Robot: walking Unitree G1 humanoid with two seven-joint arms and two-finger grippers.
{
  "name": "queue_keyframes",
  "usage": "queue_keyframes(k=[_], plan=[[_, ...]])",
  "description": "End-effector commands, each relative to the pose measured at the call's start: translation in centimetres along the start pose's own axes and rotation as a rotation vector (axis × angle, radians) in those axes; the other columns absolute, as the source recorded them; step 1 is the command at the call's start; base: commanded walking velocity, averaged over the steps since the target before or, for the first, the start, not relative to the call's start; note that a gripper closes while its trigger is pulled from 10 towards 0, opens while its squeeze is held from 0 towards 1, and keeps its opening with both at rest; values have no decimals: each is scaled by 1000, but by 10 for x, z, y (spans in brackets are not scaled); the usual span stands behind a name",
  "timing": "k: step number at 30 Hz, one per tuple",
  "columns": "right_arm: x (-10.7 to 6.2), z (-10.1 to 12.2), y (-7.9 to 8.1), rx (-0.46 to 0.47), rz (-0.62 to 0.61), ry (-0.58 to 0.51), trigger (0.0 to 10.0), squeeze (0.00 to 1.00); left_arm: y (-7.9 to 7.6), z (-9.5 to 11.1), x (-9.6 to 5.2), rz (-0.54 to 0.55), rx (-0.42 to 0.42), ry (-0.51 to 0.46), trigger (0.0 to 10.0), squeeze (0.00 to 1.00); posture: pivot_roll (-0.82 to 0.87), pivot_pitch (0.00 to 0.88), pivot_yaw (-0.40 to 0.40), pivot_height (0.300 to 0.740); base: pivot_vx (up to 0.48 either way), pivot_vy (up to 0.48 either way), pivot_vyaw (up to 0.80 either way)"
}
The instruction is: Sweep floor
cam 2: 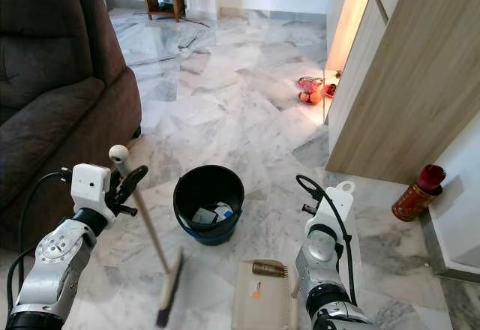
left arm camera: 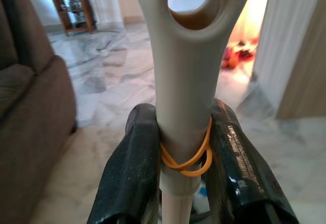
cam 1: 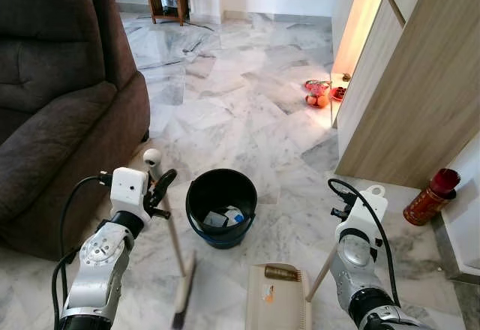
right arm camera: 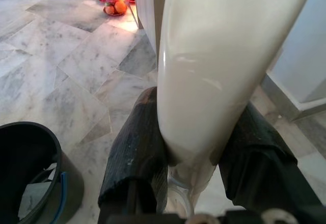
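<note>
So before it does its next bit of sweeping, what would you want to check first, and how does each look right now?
1. Left tool holding the broom handle: ok, both fingers press the handle near its top.
2. Right tool holding the dustpan handle: ok, fingers clamp it on both sides.
3. Broom head down at the floor: ok, it sits left of the dustpan.
4. Dustpan loaded: ok, a brown item lies in it.
5. Black bucket ready for tipping: ok, upright just ahead of the dustpan, scraps already inside.
6. Dirt left on the marble floor: cannot tell, the veined pattern hides small bits.
</note>
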State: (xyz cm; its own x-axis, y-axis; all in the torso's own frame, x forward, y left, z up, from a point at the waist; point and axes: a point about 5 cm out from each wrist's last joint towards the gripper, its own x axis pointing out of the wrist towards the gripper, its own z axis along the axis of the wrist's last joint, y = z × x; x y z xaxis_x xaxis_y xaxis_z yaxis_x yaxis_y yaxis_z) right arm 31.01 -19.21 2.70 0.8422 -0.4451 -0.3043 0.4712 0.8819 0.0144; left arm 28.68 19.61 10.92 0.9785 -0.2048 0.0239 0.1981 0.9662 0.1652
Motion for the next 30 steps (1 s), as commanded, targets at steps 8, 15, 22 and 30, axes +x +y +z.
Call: queue_keyframes(k=[8, 15, 22, 30], plan=[[4, 5, 2, 111, 1, 53, 10000, 0, -5, -23, -10, 36, 105, 43, 10000, 0, 176, 0, 7, 740, 0, 0, 0], [10, 20, -2, 121, 0, 2, 10000, 0, -10, -36, -15, 39, 125, 69, 10000, 0, 166, 0, 11, 740, 0, 0, 0], [10, 36, -6, 107, -18, -122, 10000, 0, -18, -41, -15, -3, 125, 75, 10000, 0, 173, 0, 15, 740, 0, 0, 0], [10, 50, 2, 103, 32, -158, 10000, 0, -23, -47, -17, -23, 124, 88, 10000, 0, 170, 0, 18, 740, 0, 0, 0]])
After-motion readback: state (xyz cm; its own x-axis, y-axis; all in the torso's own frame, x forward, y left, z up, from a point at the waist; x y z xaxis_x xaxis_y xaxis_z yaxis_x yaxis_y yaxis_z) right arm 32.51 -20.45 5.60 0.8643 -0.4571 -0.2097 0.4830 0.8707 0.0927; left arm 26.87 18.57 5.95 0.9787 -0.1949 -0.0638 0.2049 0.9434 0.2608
